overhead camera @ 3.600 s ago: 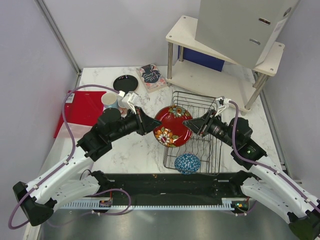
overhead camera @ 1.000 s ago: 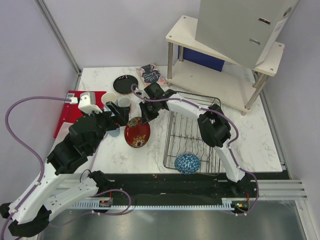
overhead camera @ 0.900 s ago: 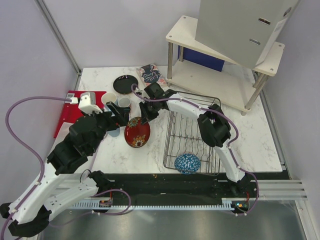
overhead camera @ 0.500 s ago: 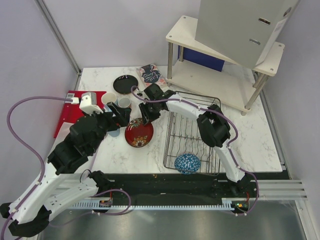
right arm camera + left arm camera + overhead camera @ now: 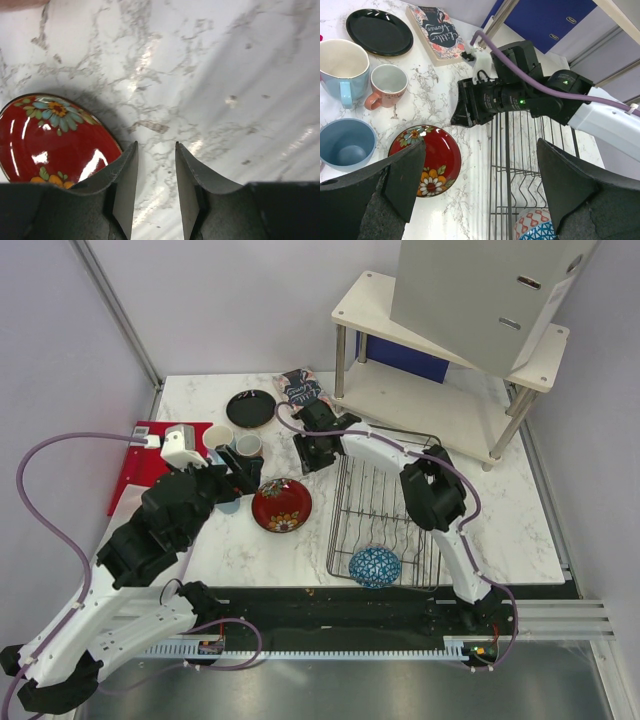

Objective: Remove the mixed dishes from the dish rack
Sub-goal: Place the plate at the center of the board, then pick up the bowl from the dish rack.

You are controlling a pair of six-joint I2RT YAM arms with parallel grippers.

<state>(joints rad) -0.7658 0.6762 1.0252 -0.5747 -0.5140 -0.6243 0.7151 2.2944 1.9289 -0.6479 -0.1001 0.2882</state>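
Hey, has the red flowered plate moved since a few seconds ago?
Yes. The red flowered plate has gone left: it was held up over the dish rack's left edge, and now it lies flat on the table left of the rack.

A patterned book [image 5: 303,391] lies flat at the far side of the marble table [image 5: 515,510]. Just right stands a white two-tier shelf [image 5: 362,298] bearing a grey file box [image 5: 480,300]. A red mat [image 5: 165,455] lies at the left edge.

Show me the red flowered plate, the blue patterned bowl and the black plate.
red flowered plate [image 5: 281,505], top view, its centre.
blue patterned bowl [image 5: 375,566], top view, middle of its patterned surface.
black plate [image 5: 379,32], left wrist view, its centre.
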